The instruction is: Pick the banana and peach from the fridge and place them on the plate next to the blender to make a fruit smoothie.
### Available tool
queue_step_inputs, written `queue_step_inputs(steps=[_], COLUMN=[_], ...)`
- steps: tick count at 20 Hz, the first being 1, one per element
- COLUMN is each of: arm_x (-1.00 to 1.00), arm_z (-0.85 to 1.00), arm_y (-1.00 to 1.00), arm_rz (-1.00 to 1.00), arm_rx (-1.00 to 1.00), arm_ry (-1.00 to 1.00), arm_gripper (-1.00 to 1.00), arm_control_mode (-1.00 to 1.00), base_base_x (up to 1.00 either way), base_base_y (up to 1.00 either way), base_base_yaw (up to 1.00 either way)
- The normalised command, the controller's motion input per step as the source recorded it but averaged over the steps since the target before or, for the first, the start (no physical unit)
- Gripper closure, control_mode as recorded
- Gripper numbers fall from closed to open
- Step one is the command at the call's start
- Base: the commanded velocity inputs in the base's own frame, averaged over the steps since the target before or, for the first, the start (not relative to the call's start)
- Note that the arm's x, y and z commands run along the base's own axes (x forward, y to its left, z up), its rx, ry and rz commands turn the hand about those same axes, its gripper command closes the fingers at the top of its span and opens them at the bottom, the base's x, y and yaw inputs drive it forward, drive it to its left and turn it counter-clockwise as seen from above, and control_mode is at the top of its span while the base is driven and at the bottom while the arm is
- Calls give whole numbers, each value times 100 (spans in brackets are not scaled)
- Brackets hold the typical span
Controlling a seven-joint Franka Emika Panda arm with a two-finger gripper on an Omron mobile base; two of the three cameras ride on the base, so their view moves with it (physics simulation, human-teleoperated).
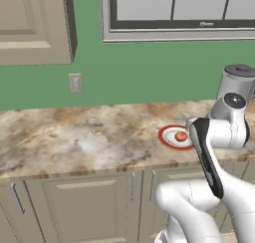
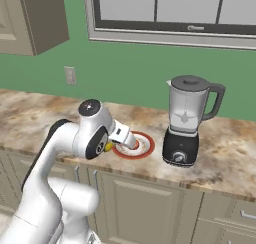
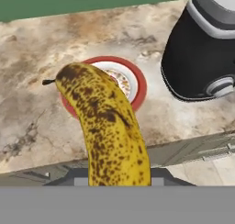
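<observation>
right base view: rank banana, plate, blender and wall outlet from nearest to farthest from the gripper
1. banana: held in the shut gripper, yellow tip peeking out beside the wrist.
2. plate: on the counter just right of the gripper.
3. blender: further right, past the plate.
4. wall outlet: up on the green wall, behind and left.

A yellow banana, heavily freckled with brown spots and dark at its stem tip, is seen large in the hand view, curving up over the plate. The plate, flat, round and white with a red rim, is set on the counter just beside the blender. A small red-orange peach is rested on it. The blender is stood upright: black rounded base, clear greyish jar, dark lid, side handle.
</observation>
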Motion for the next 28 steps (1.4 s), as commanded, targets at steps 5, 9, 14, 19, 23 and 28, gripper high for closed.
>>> queue_step_inputs(steps=[5, 9, 14, 19, 23, 28], arm_x=[64, 39, 17, 5, 21, 39], arm_z=[-2, -18, -42, -60, -44, -24], arm_y=[7, -25, -19, -6, -8, -4], arm_rz=[-19, -2, 0, 0, 0, 0], arm_rx=[-12, 0, 0, 0, 0, 2], arm_ry=[20, 15, 4, 0, 0, 0], arm_gripper=[100, 100, 100, 100, 100, 100], arm_control_mode=[-100, -100, -100, -100, -100, -100], base_base_x=[0, 0, 0, 0, 0, 0], base_base_y=[0, 0, 0, 0, 0, 0], base_base_yaw=[0, 0, 0, 0, 0, 0])
